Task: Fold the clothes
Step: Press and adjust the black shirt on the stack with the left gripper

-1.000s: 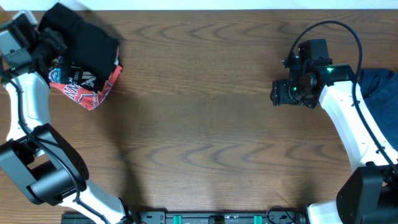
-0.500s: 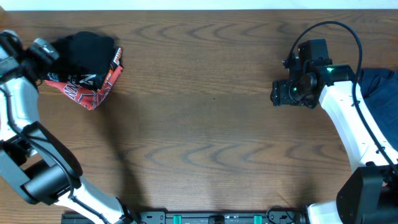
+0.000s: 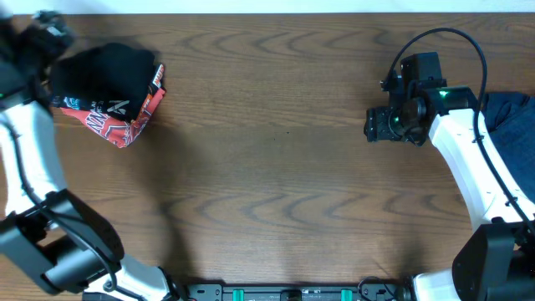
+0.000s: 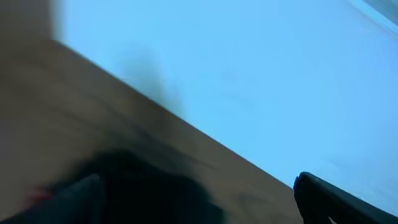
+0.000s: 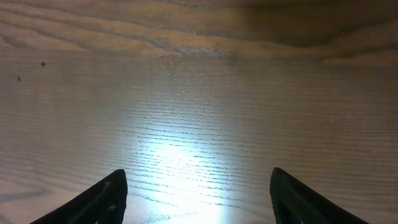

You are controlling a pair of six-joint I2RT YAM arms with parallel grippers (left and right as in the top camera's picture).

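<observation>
A folded bundle of black and red-patterned clothes (image 3: 109, 88) lies at the table's far left. My left gripper (image 3: 46, 27) hovers just up-left of it, near the back edge, blurred by motion. In the left wrist view this gripper (image 4: 198, 186) is open, its dark fingers (image 4: 336, 202) wide apart, with the black cloth (image 4: 143, 193) below and nothing held. My right gripper (image 3: 376, 125) hangs at the right side of the table. It (image 5: 196, 177) is open over bare wood with nothing between its fingers (image 5: 106, 196).
A dark blue garment (image 3: 510, 117) lies at the right edge, partly behind the right arm. The wooden table (image 3: 276, 167) ends at a pale back edge (image 4: 249, 74) close to the left gripper.
My left gripper has opened and let go of the black and red clothes, then pulled away up and left. The bundle has settled flatter. The right arm has not moved.
</observation>
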